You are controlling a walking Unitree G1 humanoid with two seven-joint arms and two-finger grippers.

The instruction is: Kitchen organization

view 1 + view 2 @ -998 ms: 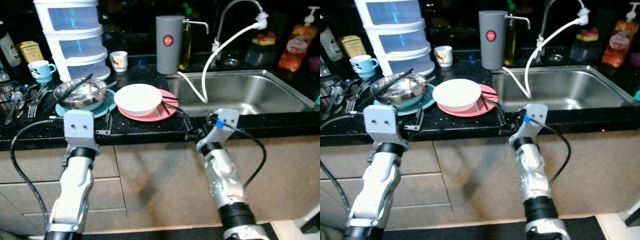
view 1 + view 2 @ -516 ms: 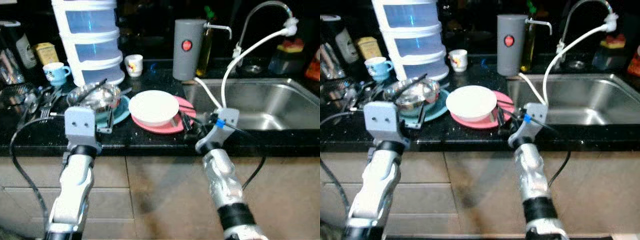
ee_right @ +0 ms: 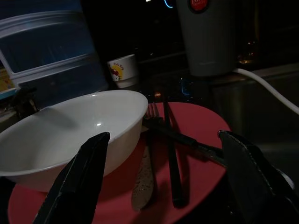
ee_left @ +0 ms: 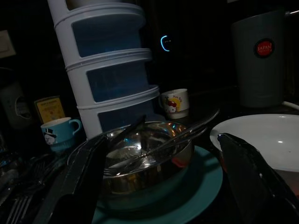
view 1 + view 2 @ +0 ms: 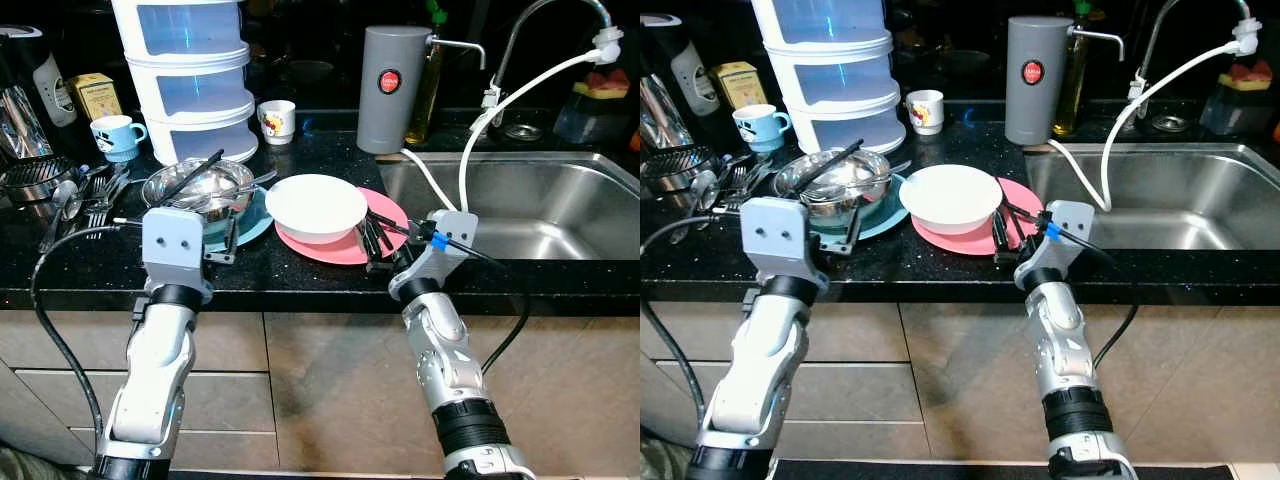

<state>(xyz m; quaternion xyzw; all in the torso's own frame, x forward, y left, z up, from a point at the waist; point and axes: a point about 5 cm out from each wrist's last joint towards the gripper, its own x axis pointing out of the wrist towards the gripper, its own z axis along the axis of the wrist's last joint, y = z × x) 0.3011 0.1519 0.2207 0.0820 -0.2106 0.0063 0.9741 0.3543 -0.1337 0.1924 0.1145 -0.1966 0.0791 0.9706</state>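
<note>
Dark kitchen counter (image 5: pixel 300 275) w/ sink at robot's right; white bowl (image 5: pixel 315 205) sits on pink plate (image 5: pixel 345 245) beside loose cutlery (image 3: pixel 170 154). Right gripper (image 3: pixel 163 179) spread open, empty, at the plate's near edge; left gripper (image 4: pixel 159 179) open too, facing steel bowl (image 4: pixel 147 156) on teal plate (image 4: pixel 196 186). Looks like approach stage — next prob. close in on plate/bowl and grip a rim.

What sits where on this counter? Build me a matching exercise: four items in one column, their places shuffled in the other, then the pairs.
Items
1. white bowl
2. steel bowl
3. blue mug
4. grey canister

Places
A. on the teal plate
B. behind the sink's left corner
C. on the pink plate
D. left of the stacked white containers

Pairs: 1-C, 2-A, 3-D, 4-B
</note>
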